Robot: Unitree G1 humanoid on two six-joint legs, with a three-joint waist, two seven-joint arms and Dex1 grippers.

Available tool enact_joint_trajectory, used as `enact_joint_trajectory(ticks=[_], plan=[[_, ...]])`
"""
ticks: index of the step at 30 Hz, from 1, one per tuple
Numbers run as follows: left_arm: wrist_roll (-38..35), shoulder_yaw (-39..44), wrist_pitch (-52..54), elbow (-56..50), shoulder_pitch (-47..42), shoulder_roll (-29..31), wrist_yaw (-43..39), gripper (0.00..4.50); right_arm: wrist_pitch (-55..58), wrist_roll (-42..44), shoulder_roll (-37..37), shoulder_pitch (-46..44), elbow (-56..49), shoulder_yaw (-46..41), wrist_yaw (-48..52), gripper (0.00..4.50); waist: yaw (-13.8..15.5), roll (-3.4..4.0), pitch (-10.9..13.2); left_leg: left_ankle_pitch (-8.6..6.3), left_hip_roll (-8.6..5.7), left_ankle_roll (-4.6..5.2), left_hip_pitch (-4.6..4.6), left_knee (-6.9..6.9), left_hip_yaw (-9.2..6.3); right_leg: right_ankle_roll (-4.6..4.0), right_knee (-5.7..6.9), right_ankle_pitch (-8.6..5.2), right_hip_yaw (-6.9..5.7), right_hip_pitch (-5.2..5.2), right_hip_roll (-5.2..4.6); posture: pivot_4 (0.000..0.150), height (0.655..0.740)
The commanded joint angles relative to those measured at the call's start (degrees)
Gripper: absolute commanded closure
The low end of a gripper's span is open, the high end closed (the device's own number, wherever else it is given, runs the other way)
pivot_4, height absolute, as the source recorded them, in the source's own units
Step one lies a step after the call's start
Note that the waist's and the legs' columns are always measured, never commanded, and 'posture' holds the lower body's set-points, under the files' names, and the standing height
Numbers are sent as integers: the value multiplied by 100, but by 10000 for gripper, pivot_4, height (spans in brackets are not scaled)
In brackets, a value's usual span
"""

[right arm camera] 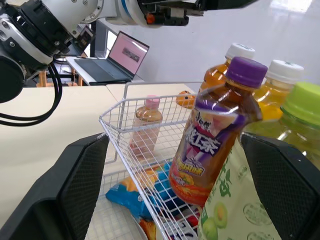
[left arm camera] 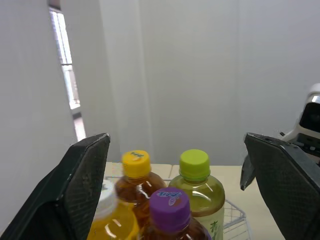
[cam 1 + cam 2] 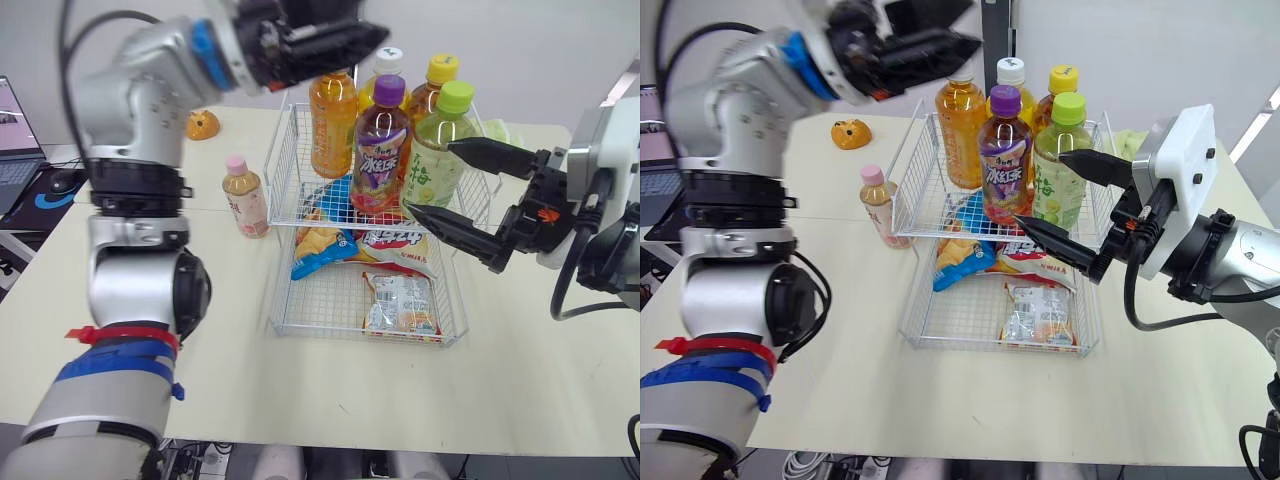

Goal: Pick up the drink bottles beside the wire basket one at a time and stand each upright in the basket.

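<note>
A white wire basket (image 3: 283, 150) stands mid-table. In its far half stand several bottles: an orange one (image 3: 333, 120), a yellow one with a white cap (image 3: 386, 66), an amber one with a yellow cap (image 3: 437, 80), a purple-capped one (image 3: 380, 150) and a green-capped one (image 3: 440, 130). A small pink-capped bottle (image 3: 246, 195) stands upright on the table left of the basket. My right gripper (image 3: 428, 176) is open, its fingers (image 3: 490, 155) spread in front of the green-capped bottle. My left gripper (image 3: 355, 45) is open, high over the basket's far left corner.
Snack packets (image 3: 400, 300) lie in the basket's near half. A small orange object (image 3: 203, 125) sits on the table at the far left, and a laptop (image 3: 15, 140) is beyond the table's left edge. Bare table lies in front of the basket.
</note>
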Motion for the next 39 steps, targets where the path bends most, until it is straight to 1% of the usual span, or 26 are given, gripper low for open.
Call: enact_joint_trajectory(ticks=[1, 4, 6, 7, 9, 11, 12, 14, 15, 18, 22, 25, 29, 33, 39], plan=[[-9, 437, 76, -387, 331, 509, 475, 352, -210, -24, 128, -313, 171, 181, 260, 0, 3, 2, -1, 0, 0, 0, 1, 0, -1, 0, 1, 0, -1, 1, 0, 1500, 7400], [7, 787, 115, -818, 927, 903, 960, 352, -311, -170, 260, -514, 459, 420, 587, 0, 6, 2, -1, 0, 1, 0, 2, 3, -1, 0, 2, 0, -1, 3, -1, 1500, 7400], [33, 1130, 87, -1240, 1574, 1128, 1326, 352, -420, -404, 369, -633, 673, 683, 894, 0, 4, 2, -1, 0, -1, 0, 2, 4, -1, 0, 1, 0, -1, 5, -3, 1500, 7400], [51, 1410, 66, -1553, 2075, 1221, 1543, 352, -482, -507, 473, -736, 812, 823, 1037, 0, 3, 2, -1, 0, 0, 0, 4, 2, -1, 0, -1, 1, 0, 6, -3, 1500, 7400], [27, 1847, 79, -2070, 2894, 1290, 1895, 352, -593, -687, 642, -885, 1025, 1017, 1257, 0, -6, 3, -1, 0, 1, 0, 4, 2, -1, 0, -1, 1, -1, 6, -4, 1500, 7400], [-55, 2108, 102, -2466, 3487, 1288, 2150, 352, -669, -846, 766, -969, 1167, 1123, 1433, 0, -5, 2, -1, 0, 3, 0, 4, 1, -2, -1, -1, 1, -2, 5, -5, 1500, 7400], [-44, 2380, 69, -2834, 4189, 1200, 2233, 352, -726, -960, 860, -1047, 1285, 1238, 1556, 0, 2, 1, -2, 0, 5, 0, 1, 2, -5, -1, 0, 1, -7, 4, -4, 1500, 7400], [-94, 2789, 22, -3413, 5303, 954, 2402, 352, -819, -1137, 1012, -1176, 1491, 1394, 1773, 0, -2, 1, -2, 0, 2, -1, 6, 2, -2, -1, 1, 1, -3, 8, -9, 1500, 7400], [-148, 2914, 4, -3606, 5664, 854, 2489, 352, -849, -1200, 1069, -1220, 1563, 1435, 1854, 0, 0, 2, -2, 0, 2, -1, 5, 1, -3, -1, -5, 1, -5, 9, -9, 1500, 7400], [-110, 3103, -322, -4250, 7046, 267, 2670, 352, -918, -1407, 1272, -1406, 1793, 1572, 2061, 0, 13, -1, -4, 0, 2, 0, 8, 4, -6, -1, -2, 2, -10, 14, -13, 1500, 7400], [-204, 3049, -587, -4716, 7879, -186, 2926, 352, -937, -1588, 1429, -1510, 1934, 1606, 2211, 0, 82, -12, -11, 0, 2, 0, 8, 4, -26, -3, -1, 3, -25, 20, -13, 1500, 7400], [-267, 2943, -679, -4879, 8067, -329, 3122, 352, -925, -1675, 1510, -1552, 1978, 1599, 2270, 0, 84, -9, -12, -1, 0, 1, 13, 3, -28, -8, -2, 5, -23, 27, -15, 1500, 7400], [-219, 2627, -682, -4667, 7663, -131, 3315, 352, -896, -1770, 1542, -1565, 1966, 1553, 2285, 0, 82, -9, -12, -2, 1, 2, 13, 2, -29, -9, 1, 6, -26, 26, -13, 1500, 7400], [139, 1931, -681, -4040, 6875, 146, 3459, 352, -805, -1784, 1497, -1458, 1795, 1454, 2177, 0, 85, -9, -12, -2, -1, 5, 12, 2, -28, -9, 1, 6, -27, 26, -12, 1500, 7400], [554, 1010, -900, -2992, 5520, 110, 3514, 352, -554, -1690, 1330, -1258, 1381, 1187, 1839, 0, 96, -9, -12, -2, -2, 4, 5, 2, -24, -8, -4, 6, -27, 23, -11, 1500, 7400]])
